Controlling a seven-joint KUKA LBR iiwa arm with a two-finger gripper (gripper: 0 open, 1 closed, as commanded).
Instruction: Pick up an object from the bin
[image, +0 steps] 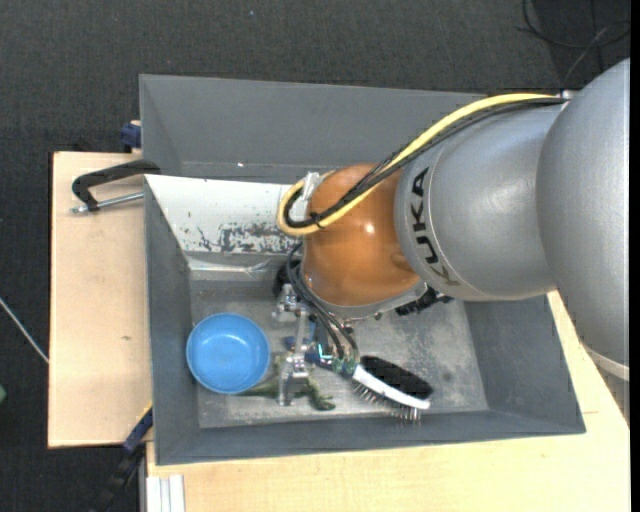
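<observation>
Hanging low near the front of the grey metal bin (505, 375), the claw (296, 372) sits between one round blue plastic bowl (229, 352) and one white-handled brush with black bristles (395, 383). Whether the claw is wide or narrow cannot be told. One small dark-green thing (320, 400) lies just beside its tip.

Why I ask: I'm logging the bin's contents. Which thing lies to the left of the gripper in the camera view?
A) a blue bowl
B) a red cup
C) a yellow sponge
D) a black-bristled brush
A: the round blue bowl sits left of the gripper in the view, while the black-bristled brush lies to its right.
</observation>
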